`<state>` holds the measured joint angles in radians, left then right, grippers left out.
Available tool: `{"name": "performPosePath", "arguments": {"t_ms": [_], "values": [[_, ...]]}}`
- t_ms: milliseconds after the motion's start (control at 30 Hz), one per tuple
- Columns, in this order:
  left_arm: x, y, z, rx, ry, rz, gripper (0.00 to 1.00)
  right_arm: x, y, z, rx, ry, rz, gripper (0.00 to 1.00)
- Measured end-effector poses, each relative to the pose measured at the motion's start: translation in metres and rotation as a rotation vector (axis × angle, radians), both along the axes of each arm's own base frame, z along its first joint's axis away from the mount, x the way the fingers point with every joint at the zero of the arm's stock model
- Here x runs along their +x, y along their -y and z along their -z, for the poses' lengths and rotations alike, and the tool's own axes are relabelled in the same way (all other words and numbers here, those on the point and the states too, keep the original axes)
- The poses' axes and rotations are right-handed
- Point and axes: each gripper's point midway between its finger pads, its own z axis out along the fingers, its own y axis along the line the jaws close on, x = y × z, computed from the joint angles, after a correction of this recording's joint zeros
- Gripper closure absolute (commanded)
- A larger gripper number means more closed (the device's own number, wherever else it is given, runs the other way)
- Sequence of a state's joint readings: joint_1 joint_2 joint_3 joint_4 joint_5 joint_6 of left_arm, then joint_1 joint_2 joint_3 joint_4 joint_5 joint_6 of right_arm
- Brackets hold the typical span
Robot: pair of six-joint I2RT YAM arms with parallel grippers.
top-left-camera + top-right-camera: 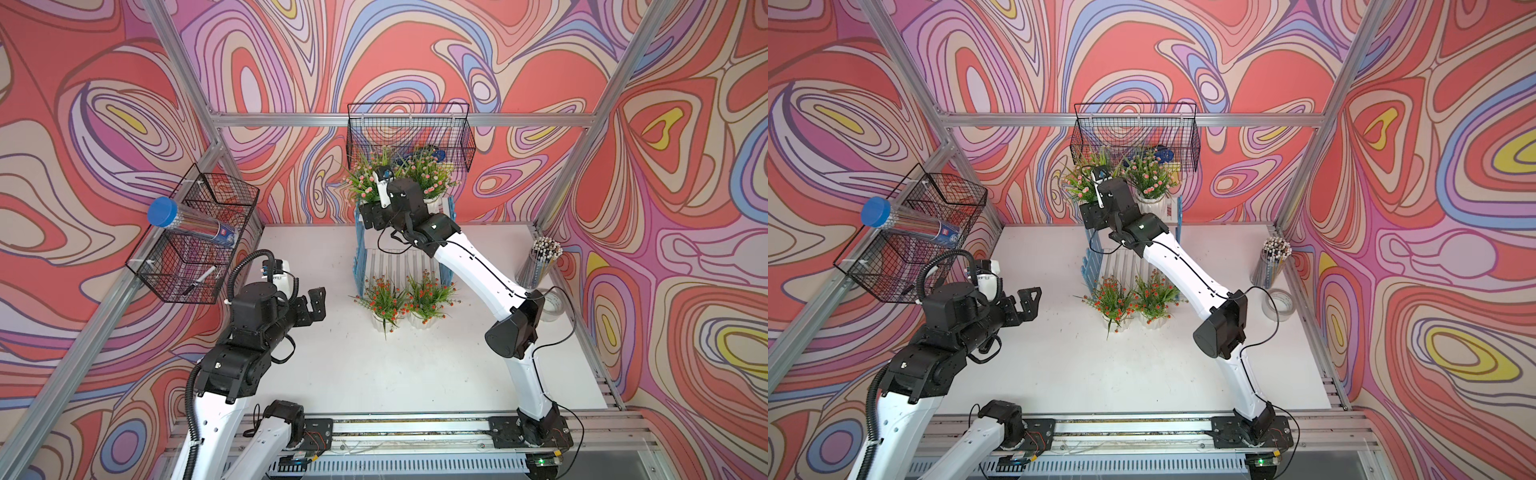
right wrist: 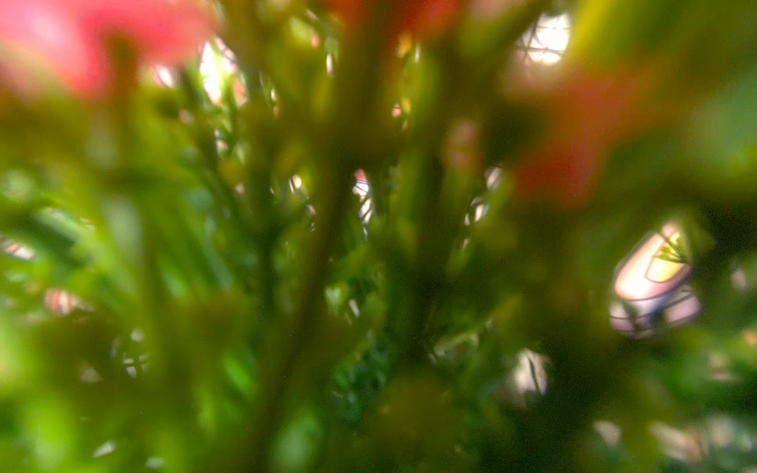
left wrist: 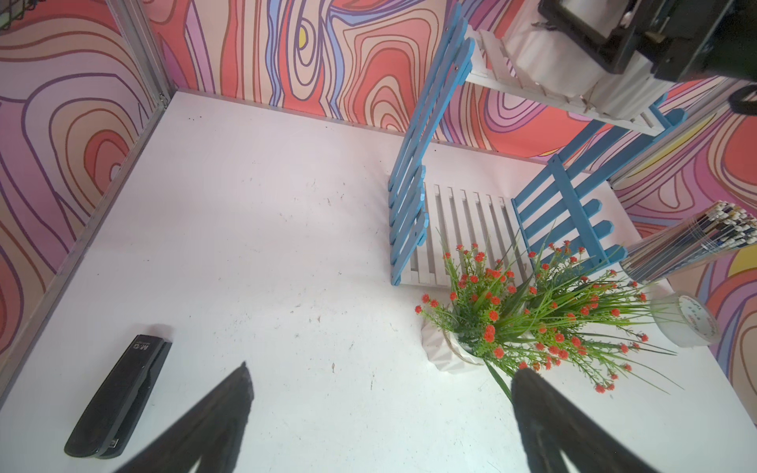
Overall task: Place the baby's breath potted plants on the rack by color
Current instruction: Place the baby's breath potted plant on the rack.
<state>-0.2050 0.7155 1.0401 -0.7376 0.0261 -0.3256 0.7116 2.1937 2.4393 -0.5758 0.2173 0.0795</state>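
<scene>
White ribbed pots, bushy green plastic sprigs. Up on the rack's [image 1: 360, 257] top slatted shelf, side by side: left pink plant [image 1: 362, 186] and right pink plant [image 1: 432, 176]. Right fingers [image 1: 371, 217] pressed in at the left pink plant's pot, largely hidden behind the wrist; clamped or loose, cannot tell. Down on the matte white tabletop [image 1: 332, 365], just in front of the lower shelf: left red-orange plant [image 1: 384, 297] and right red-orange plant [image 1: 428, 293], foliage touching. Left fingers [image 1: 316, 297] spread apart, holding nothing, well apart from every pot.
</scene>
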Motion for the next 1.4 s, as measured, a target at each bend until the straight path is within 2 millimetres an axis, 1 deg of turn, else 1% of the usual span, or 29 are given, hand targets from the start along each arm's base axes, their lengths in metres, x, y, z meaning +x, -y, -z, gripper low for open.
{"name": "performPosePath", "arguments": {"t_ms": [333, 600, 733, 967, 1133, 1233, 1400], "values": [[0.002, 0.000, -0.001, 0.009, 0.005, 0.006, 0.00, 0.019, -0.007, 0.024, -0.022, -0.008, 0.024, 0.50], [0.003, 0.001, -0.002, 0.006, 0.013, 0.009, 0.00, 0.031, 0.000, 0.025, -0.010, 0.004, 0.060, 0.48], [0.005, 0.004, -0.005, -0.002, 0.022, 0.020, 0.00, 0.038, 0.001, 0.025, -0.002, 0.021, 0.078, 0.43], [0.007, 0.006, -0.005, -0.008, 0.028, 0.027, 0.00, 0.043, 0.001, 0.023, -0.011, 0.046, 0.092, 0.42], [0.009, 0.006, 0.005, -0.009, 0.012, 0.026, 0.00, 0.046, 0.001, 0.023, -0.015, 0.058, 0.090, 0.41], [0.009, 0.006, 0.011, -0.006, -0.002, 0.026, 0.00, 0.050, 0.000, 0.024, -0.008, 0.068, 0.093, 0.38], [0.008, 0.004, 0.010, -0.003, 0.007, 0.017, 0.00, 0.056, 0.000, 0.024, 0.003, 0.086, 0.098, 0.38]]}}
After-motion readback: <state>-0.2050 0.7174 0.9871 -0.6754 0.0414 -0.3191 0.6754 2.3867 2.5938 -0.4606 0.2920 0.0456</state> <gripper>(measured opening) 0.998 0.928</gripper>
